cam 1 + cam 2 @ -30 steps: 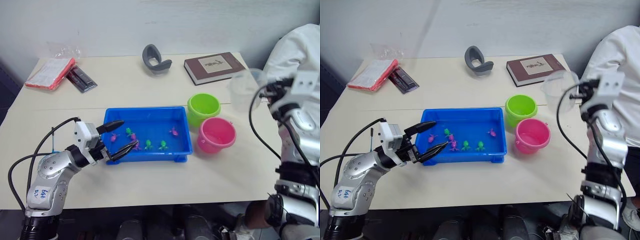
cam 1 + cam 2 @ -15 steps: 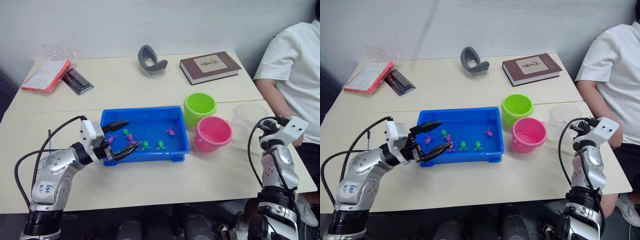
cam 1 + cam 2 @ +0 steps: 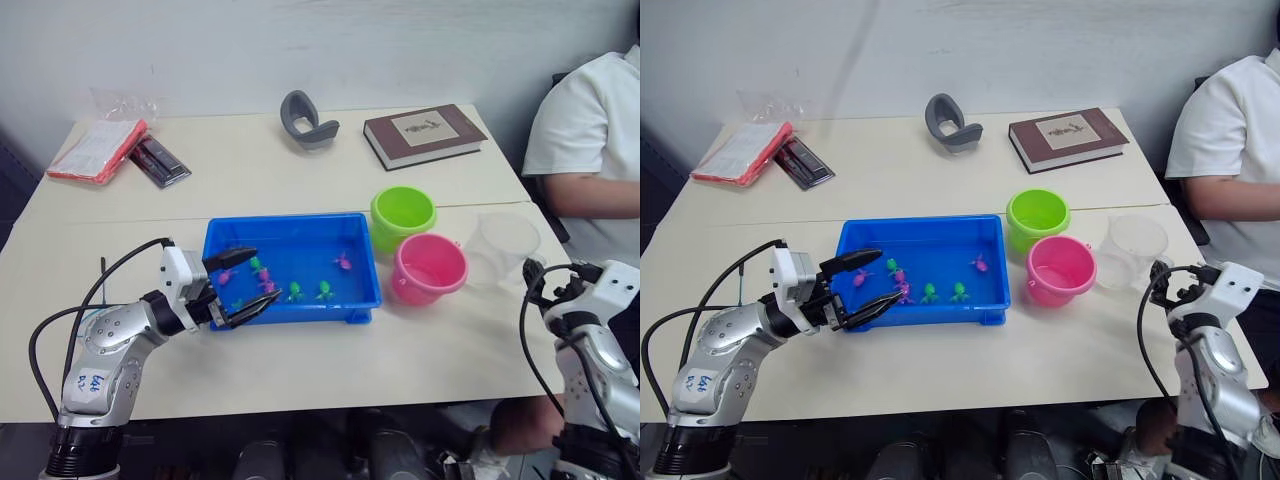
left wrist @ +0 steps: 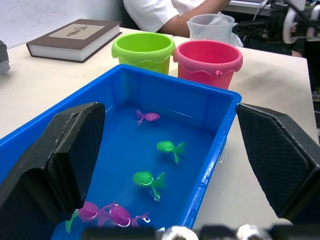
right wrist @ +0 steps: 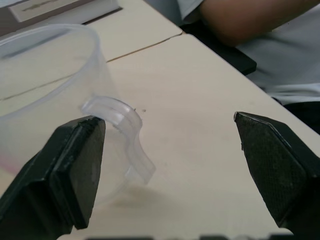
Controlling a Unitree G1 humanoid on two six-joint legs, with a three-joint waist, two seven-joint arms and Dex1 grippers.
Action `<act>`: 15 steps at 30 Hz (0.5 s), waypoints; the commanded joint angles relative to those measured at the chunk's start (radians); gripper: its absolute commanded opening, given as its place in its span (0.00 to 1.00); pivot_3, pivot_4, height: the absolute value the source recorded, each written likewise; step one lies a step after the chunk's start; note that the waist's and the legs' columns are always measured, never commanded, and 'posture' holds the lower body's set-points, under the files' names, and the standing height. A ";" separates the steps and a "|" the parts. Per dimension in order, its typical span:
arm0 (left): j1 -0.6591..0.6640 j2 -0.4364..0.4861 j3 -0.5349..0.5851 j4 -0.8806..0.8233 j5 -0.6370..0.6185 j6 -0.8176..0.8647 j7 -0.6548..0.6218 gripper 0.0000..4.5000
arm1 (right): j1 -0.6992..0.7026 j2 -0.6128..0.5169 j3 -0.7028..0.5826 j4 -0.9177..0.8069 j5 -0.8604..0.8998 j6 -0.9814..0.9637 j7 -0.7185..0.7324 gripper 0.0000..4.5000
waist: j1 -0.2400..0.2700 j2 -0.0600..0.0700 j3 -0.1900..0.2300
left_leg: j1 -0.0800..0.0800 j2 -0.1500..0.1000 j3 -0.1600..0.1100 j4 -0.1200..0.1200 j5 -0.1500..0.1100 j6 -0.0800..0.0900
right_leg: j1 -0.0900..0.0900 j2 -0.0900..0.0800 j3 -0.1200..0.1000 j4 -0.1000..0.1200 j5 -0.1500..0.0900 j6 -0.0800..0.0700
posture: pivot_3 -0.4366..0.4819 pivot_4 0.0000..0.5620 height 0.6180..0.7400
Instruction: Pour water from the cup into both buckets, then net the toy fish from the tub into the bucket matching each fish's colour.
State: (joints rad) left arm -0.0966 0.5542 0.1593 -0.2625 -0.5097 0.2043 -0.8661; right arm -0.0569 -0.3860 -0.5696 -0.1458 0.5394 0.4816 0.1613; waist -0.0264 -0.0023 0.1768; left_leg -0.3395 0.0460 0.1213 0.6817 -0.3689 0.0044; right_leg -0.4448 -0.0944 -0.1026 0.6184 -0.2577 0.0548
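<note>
Cup: standing on the desk, right of both buckets.
Right gripper: fingers spread, facing its handle.
Left gripper: fingers spread, hovering over the tub.

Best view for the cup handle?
Right wrist view: the cup stands close and its handle faces the camera. Both eye views show the whole cup small, beside the pink bucket. Left wrist view shows its rim behind that bucket.
</note>
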 commanded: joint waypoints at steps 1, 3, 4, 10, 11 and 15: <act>0.011 0.018 0.032 -0.016 -0.021 -0.012 -0.016 1.00 | 0.059 -0.050 -0.048 -0.146 0.069 0.032 0.055 1.00 | -0.001 0.000 0.000 | 0.000 0.000 0.000 0.000 0.000 0.000 | 0.000 0.000 0.000 0.000 0.000 0.000 | 0.48 0.27 1.00; 0.015 0.025 0.040 -0.011 -0.023 -0.010 -0.024 1.00 | 0.099 -0.074 -0.064 -0.179 0.073 0.034 0.068 1.00 | -0.001 0.000 0.000 | 0.000 0.000 0.000 0.000 -0.002 0.002 | 0.000 0.000 0.000 0.000 0.000 0.000 | 0.48 0.27 1.00; 0.016 0.027 0.044 -0.008 -0.023 -0.010 -0.027 1.00 | 0.121 -0.087 -0.068 -0.196 0.075 0.039 0.082 1.00 | 0.000 0.000 0.000 | 0.000 0.000 0.000 0.000 -0.002 0.002 | 0.000 0.000 0.000 0.000 0.000 0.000 | 0.48 0.27 1.00; 0.020 0.037 0.063 0.000 -0.023 -0.002 -0.036 1.00 | 0.210 -0.122 -0.119 -0.270 0.150 0.084 0.134 1.00 | -0.002 0.003 0.002 | -0.006 -0.003 -0.010 -0.003 -0.002 0.005 | 0.006 -0.004 -0.008 -0.004 0.000 0.000 | 0.48 0.27 1.00; 0.023 0.041 0.069 0.000 -0.024 0.000 -0.037 1.00 | 0.224 -0.132 -0.131 -0.281 0.154 0.082 0.146 1.00 | -0.006 0.004 0.003 | -0.007 -0.006 -0.022 -0.003 -0.001 0.006 | 0.016 -0.008 -0.019 -0.009 0.000 0.001 | 0.48 0.27 1.00; 0.048 0.060 0.105 0.002 -0.025 -0.001 -0.038 1.00 | 0.246 -0.167 -0.166 -0.324 0.176 0.070 0.177 1.00 | -0.001 0.014 0.009 | -0.016 -0.036 -0.084 -0.021 0.025 0.012 | 0.041 -0.041 -0.080 -0.020 -0.001 0.008 | 0.48 0.27 1.00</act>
State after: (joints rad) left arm -0.0644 0.5947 0.2217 -0.2577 -0.5134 0.2090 -0.8997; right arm 0.1867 -0.5307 -0.6892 -0.4103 0.6887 0.5696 0.3160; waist -0.0275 0.0115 0.1858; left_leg -0.3516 0.0033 0.0239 0.6609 -0.3385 0.0156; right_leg -0.3984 -0.1399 -0.1928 0.5951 -0.2604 0.0664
